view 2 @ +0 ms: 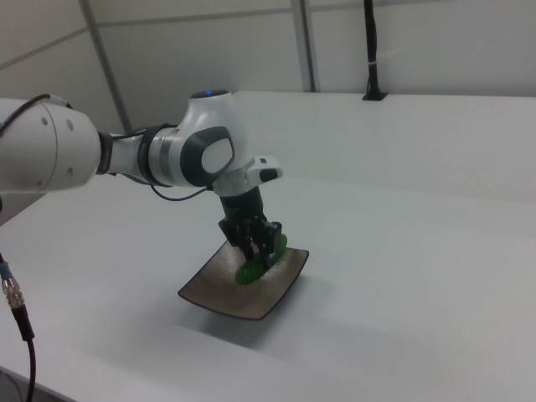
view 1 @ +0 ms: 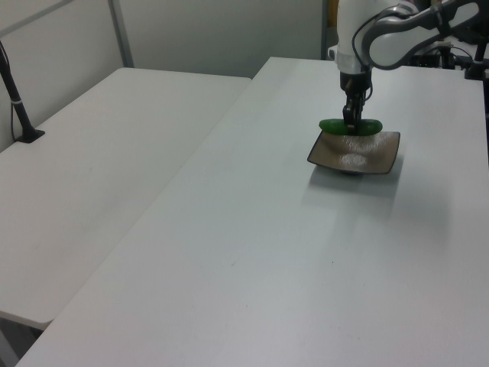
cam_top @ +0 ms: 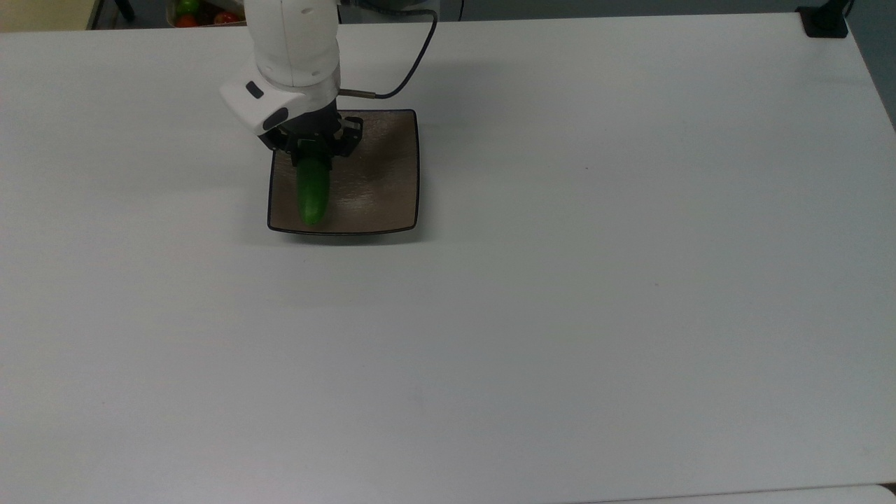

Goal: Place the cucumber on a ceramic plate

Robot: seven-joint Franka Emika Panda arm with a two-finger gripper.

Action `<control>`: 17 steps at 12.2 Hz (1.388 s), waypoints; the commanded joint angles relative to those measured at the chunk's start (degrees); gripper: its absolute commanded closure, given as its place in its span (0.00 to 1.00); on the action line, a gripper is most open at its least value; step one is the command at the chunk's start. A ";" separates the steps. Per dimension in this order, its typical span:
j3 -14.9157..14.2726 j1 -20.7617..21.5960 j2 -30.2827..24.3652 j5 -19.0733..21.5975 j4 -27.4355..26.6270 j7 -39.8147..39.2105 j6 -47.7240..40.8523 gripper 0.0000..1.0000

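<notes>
The gripper [cam_top: 312, 155] is clamped on the cucumber [cam_top: 312, 196], holding it over the top view's left half of the ceramic plate [cam_top: 381, 189], on the white table [cam_top: 560, 280].

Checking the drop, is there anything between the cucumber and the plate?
Nothing; in the right view the cucumber, held by the gripper, sits over bare plate.

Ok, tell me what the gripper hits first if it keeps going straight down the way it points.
Probably the ceramic plate: the gripper, shut on the cucumber, points down over it, so the cucumber would likely touch first. The gap left is hard to judge.
</notes>
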 commanded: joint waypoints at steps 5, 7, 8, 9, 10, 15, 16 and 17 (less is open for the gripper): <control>0.17 0.25 -1.27 0.72 -1.26 1.01 -0.31 0.00; 0.17 0.17 -1.79 0.72 -0.38 2.06 -0.57 0.00; 0.26 0.17 -2.40 0.80 1.01 3.63 -1.27 0.00; 0.26 0.17 -3.80 0.89 2.33 5.82 -1.45 0.00; 0.26 0.08 -5.29 1.76 3.74 6.45 -2.59 0.00; 1.48 1.82 -11.10 11.69 7.71 5.67 -17.07 0.00; 3.14 2.01 -11.46 11.79 7.45 5.67 -19.27 0.00; 5.33 2.10 -11.81 11.01 7.18 6.37 -19.38 0.00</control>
